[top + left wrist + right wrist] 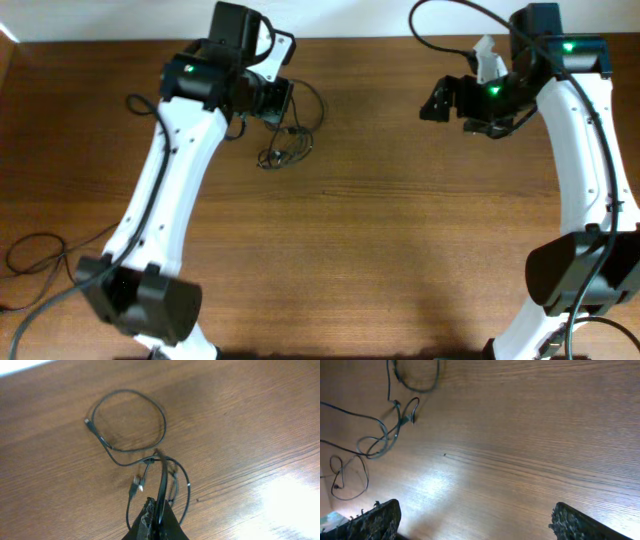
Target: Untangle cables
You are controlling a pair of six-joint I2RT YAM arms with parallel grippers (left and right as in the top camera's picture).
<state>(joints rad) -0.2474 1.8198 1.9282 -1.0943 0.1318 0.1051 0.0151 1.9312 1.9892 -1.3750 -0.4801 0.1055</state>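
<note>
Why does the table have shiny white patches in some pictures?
Left wrist view: glare whitens the brown wooden table at lower right; right wrist view: a softer glare patch at lower left, near the thin black cables; overhead view: even light, no glare.

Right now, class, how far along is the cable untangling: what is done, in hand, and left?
Done: little; the cables cross in a knot, though one loop lies open on the table. In hand: the left gripper is shut on one strand. Left: pulling the strands apart; the right gripper is open, empty and off to the side.
</note>
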